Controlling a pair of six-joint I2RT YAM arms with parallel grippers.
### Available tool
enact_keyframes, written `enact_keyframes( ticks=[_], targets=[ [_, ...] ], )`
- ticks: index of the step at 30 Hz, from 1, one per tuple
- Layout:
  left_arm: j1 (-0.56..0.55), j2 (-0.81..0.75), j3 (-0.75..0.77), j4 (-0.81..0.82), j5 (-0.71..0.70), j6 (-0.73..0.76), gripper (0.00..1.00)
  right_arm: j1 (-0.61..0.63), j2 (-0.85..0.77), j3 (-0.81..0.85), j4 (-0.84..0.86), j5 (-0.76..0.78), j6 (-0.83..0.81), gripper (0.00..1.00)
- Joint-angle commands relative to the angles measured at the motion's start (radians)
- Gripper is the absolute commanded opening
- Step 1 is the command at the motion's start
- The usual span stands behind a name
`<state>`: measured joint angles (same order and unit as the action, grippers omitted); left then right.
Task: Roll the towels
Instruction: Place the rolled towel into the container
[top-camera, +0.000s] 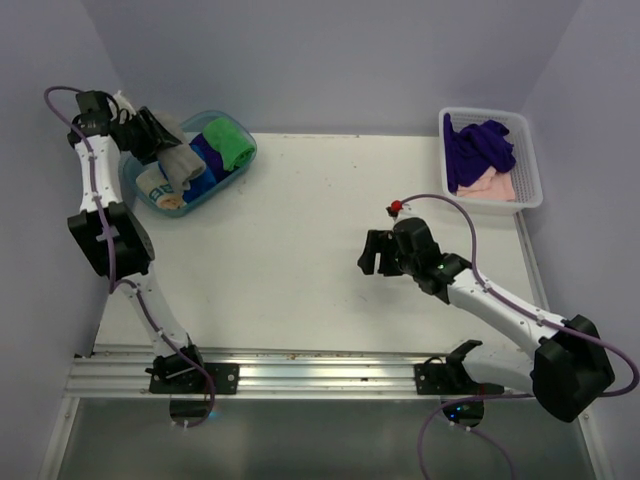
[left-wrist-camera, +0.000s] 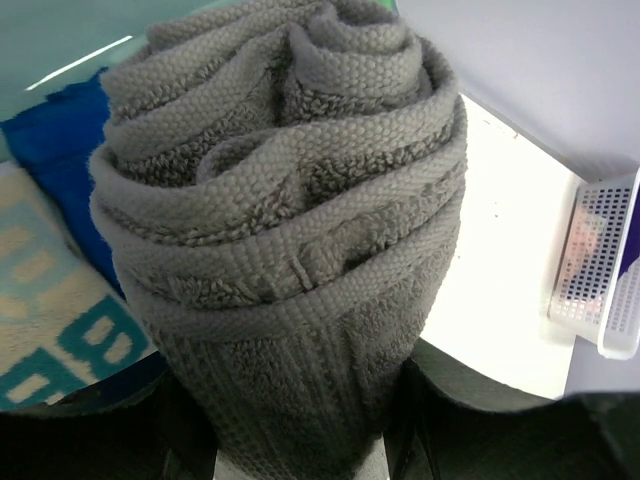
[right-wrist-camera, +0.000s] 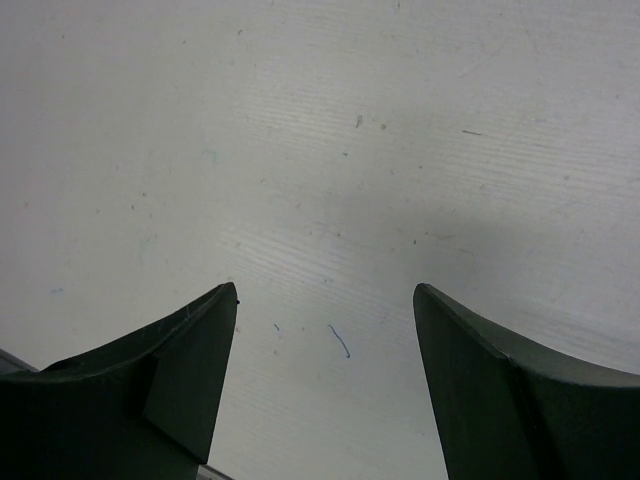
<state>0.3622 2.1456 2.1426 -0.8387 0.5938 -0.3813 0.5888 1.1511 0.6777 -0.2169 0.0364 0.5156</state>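
The left claw (top-camera: 165, 148) grips the rolled grey towel (left-wrist-camera: 290, 250) above the blue bin (top-camera: 243, 140) at the counter's (top-camera: 300, 250) far left corner. The right claw (right-wrist-camera: 325, 300) gapes empty mid-counter. The purple towel (top-camera: 480, 150) and the pink towel (top-camera: 490, 185) lie in the far-right basket (top-camera: 531, 165).

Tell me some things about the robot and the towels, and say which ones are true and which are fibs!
1. The left gripper holds a rolled grey towel. True.
2. The right gripper holds a towel. False: it is open and empty over the table.
3. The purple towel and the pink towel lie in the white basket. True.
4. The purple towel is neatly rolled. False: it lies crumpled.
5. A rolled green towel sits in the blue tub. True.
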Motion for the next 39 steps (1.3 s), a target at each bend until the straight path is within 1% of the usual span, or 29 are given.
enact_keyframes(
  ticks=[1,3,6,8,12,18,22,26,28,31,34,35,37,38,39],
  targets=[
    [0.021,0.014,0.016,0.006,0.058,0.033,0.07,0.0,0.007,0.054,0.031,-0.029,0.0,0.75],
    [0.03,0.014,-0.001,0.041,0.067,0.032,0.07,0.0,0.004,0.052,0.033,-0.03,-0.002,0.75],
    [0.041,0.043,0.019,0.046,0.104,0.021,0.08,-0.001,0.002,0.048,0.034,-0.032,0.006,0.75],
    [0.047,0.048,0.001,0.075,0.141,0.002,0.08,0.0,0.001,0.042,0.04,-0.033,0.011,0.75],
    [0.049,0.037,-0.05,0.156,0.172,-0.041,0.08,0.0,0.001,0.039,0.042,-0.032,0.02,0.75],
    [0.07,0.095,-0.041,0.147,0.19,-0.027,0.08,0.0,-0.005,0.031,0.039,-0.033,0.021,0.75],
    [0.089,0.123,-0.03,0.096,0.129,0.018,0.08,0.0,0.001,0.037,0.039,-0.033,0.021,0.75],
    [0.09,0.125,-0.032,0.059,0.017,0.055,0.09,0.0,0.01,0.046,0.042,-0.033,0.023,0.75],
    [0.09,0.123,-0.038,0.044,-0.014,0.061,0.1,0.0,0.012,0.049,0.042,-0.033,0.023,0.75],
    [0.09,0.119,-0.046,0.047,-0.043,0.055,0.15,-0.001,0.015,0.051,0.039,-0.033,0.023,0.75],
    [0.09,0.122,-0.043,0.05,-0.057,0.042,0.32,0.0,0.013,0.045,0.042,-0.033,0.029,0.75],
    [0.09,0.125,-0.041,0.05,-0.063,0.039,0.41,0.0,0.01,0.043,0.044,-0.033,0.031,0.75],
    [0.092,0.125,-0.039,0.047,-0.068,0.029,0.48,0.0,0.007,0.042,0.04,-0.033,0.034,0.75],
    [0.09,0.123,-0.039,0.046,-0.078,0.024,0.54,0.0,0.007,0.042,0.042,-0.032,0.035,0.75],
    [0.09,0.122,-0.039,0.046,-0.08,0.018,0.55,0.0,0.001,0.042,0.04,-0.033,0.035,0.75]
  ],
)
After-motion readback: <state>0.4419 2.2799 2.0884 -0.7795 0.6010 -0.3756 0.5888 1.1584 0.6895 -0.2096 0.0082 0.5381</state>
